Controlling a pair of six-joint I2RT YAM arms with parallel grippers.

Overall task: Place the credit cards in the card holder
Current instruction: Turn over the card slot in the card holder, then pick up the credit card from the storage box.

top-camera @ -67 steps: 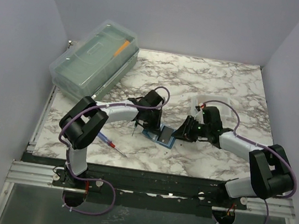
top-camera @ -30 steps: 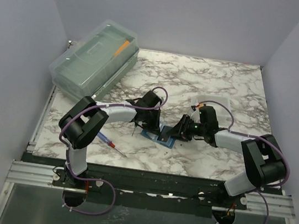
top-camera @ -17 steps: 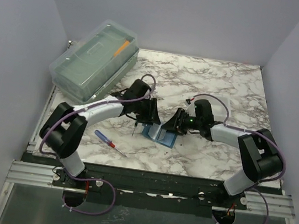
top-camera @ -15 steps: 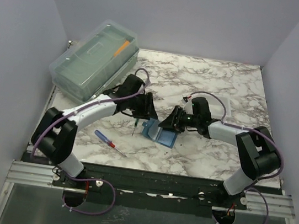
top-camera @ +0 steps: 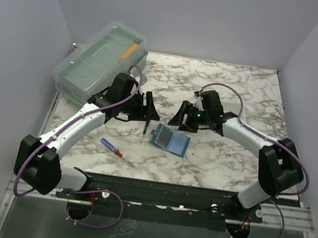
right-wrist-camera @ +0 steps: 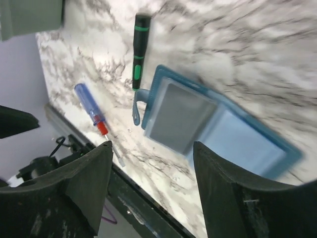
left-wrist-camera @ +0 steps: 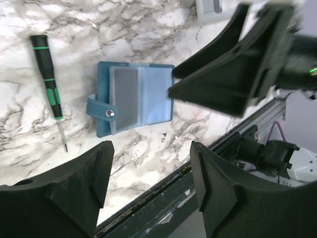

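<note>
The teal-blue card holder (top-camera: 169, 139) lies spread open and flat on the marble table, its snap tab pointing left. A grey card (left-wrist-camera: 124, 94) sits in its left slot, also seen as the grey card (right-wrist-camera: 178, 116) in the right wrist view. No other credit cards show. My left gripper (top-camera: 150, 110) hovers above and left of the holder, open, with nothing between its fingers (left-wrist-camera: 74, 193). My right gripper (top-camera: 177, 117) hangs just above and behind the card holder (right-wrist-camera: 218, 134), open and empty. Neither gripper touches it.
A green-handled screwdriver (top-camera: 145, 132) lies just left of the holder. A blue-and-red screwdriver (top-camera: 116, 150) is nearer the front edge. A big clear lidded box (top-camera: 98, 63) stands at the back left. The metal rail (top-camera: 161, 187) runs along the table's near edge.
Both grippers have opened, let go of the card holder and drawn up and back from it. The holder now lies open on the table by itself.
</note>
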